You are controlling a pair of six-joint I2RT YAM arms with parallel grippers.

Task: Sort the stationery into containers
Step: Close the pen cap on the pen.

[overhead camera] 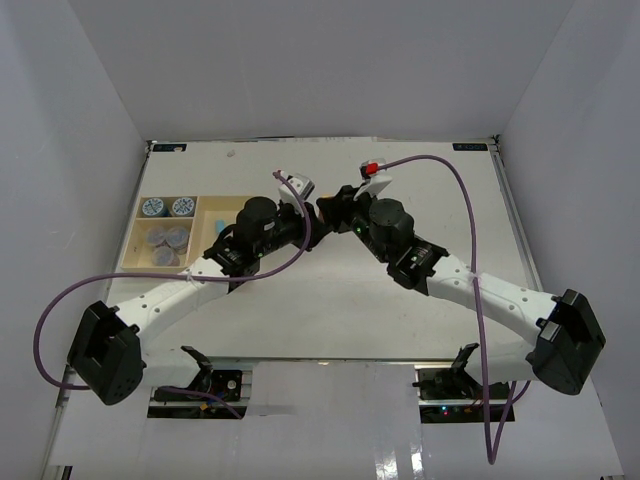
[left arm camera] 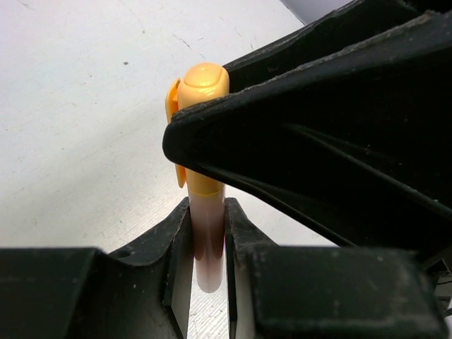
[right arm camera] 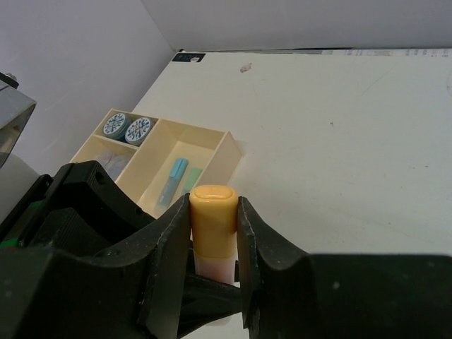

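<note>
Clearly, both arms met mid-frame in the top view, above the bench (overhead camera: pixel 400 320). I saw the left jaws closed on the pale body of the orange-capped stick (left arm camera: pixel 203 88) while the right jaws clamped its cap. At the left of that view sat the tray (overhead camera: pixel 213 210): two blue-lidded jars (overhead camera: pixel 152 207) in its upper-left compartment, grey-purple jars (overhead camera: pixel 165 240) just below, and a blue stick (right arm camera: pixel 174 176) beside a green stick (right arm camera: pixel 192 180) in the long compartment.

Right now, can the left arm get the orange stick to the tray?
Probably not yet: the right gripper also clamps the orange stick. Otherwise the tray lies on the left gripper's side.
</note>
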